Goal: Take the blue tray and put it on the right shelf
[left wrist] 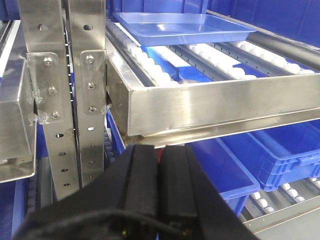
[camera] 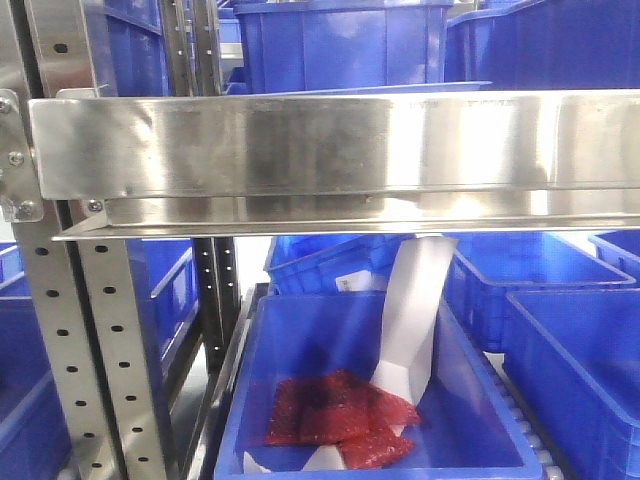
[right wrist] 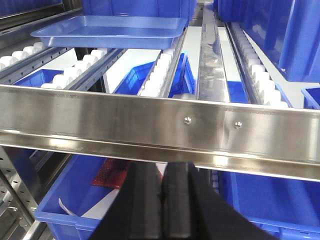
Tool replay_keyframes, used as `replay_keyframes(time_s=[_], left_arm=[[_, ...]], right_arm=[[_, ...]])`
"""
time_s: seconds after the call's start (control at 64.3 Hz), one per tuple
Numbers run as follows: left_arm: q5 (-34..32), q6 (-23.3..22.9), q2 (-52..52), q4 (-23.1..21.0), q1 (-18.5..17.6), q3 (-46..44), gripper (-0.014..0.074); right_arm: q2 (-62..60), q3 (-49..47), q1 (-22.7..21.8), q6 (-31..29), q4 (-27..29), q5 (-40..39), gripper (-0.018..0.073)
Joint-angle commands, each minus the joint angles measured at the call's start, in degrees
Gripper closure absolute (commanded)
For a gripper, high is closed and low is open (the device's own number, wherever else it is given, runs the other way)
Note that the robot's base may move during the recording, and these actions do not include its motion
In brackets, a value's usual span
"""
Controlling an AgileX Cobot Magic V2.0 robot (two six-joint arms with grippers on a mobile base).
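The light-blue tray (left wrist: 185, 27) lies flat on the white rollers of the steel rack level, far back from its front lip (left wrist: 225, 102). The right wrist view shows the same tray (right wrist: 112, 30) at upper left, behind the shiny lip (right wrist: 160, 122). My left gripper (left wrist: 159, 150) is shut with nothing between its black pads, below and in front of the lip. My right gripper (right wrist: 164, 172) is likewise shut and empty, just under the lip. In the front view only the tray's edge shows above the lip.
Grey perforated uprights (left wrist: 47, 95) stand left of the rack. Deep dark-blue bins (camera: 560, 350) fill the lower level; one (camera: 340, 340) holds red bags (camera: 335, 415) and white paper. More dark-blue bins (right wrist: 295, 35) stand on the upper level at right.
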Motion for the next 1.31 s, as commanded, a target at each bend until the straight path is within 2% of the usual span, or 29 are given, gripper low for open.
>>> replay_keyframes(time_s=[0.0, 0.047, 0.109, 0.218, 0.264, 0.373, 0.529, 0.747, 0.809, 1.291], left_arm=[[-5.59, 0.12, 0.39, 0.2, -0.4, -1.58, 0.0645], [-5.15, 0.12, 0.39, -1.54, -0.4, -1.58, 0.0645], [-4.38, 1.43, -0.3, -1.55, 1.31, -1.58, 0.0645], [-3.48, 11.31, -3.16, -7.61, 8.53, -0.78, 0.0645], [-4.24, 13.79, -4.85, -9.68, 11.99, 0.54, 0.0645], [-9.03, 13.97, -9.91, -10.15, 19.38, 6.44, 0.0645], [-17.43, 13.97, -17.34, -10.15, 24.3, 17.49, 0.0645], [-31.83, 13.86, -18.69, -10.15, 25.68, 29.62, 0.0645], [-28.25, 13.86, -18.69, -10.15, 25.68, 29.0, 0.0645], [-27.92, 13.86, -18.69, -10.15, 25.68, 29.13, 0.0645]], right_arm=[[0.37, -1.64, -0.15, -0.6, -0.91, -5.33, 0.0501], [0.37, -1.64, -0.15, -0.6, -0.91, -5.33, 0.0501], [0.37, -1.64, -0.15, -0.6, -0.91, -5.33, 0.0501], [0.37, -1.64, -0.15, -0.6, -0.91, -5.33, 0.0501], [0.37, -1.64, -0.15, -0.6, -0.91, -5.33, 0.0501], [0.37, -1.64, -0.15, -0.6, -0.91, -5.33, 0.0501], [0.37, -1.64, -0.15, -0.6, -0.91, -5.33, 0.0501], [0.37, -1.64, -0.15, -0.6, -0.91, -5.26, 0.0501], [0.37, -1.64, -0.15, -0.6, -0.91, -5.11, 0.0501], [0.37, -1.64, -0.15, -0.6, -0.91, -4.9, 0.0501]])
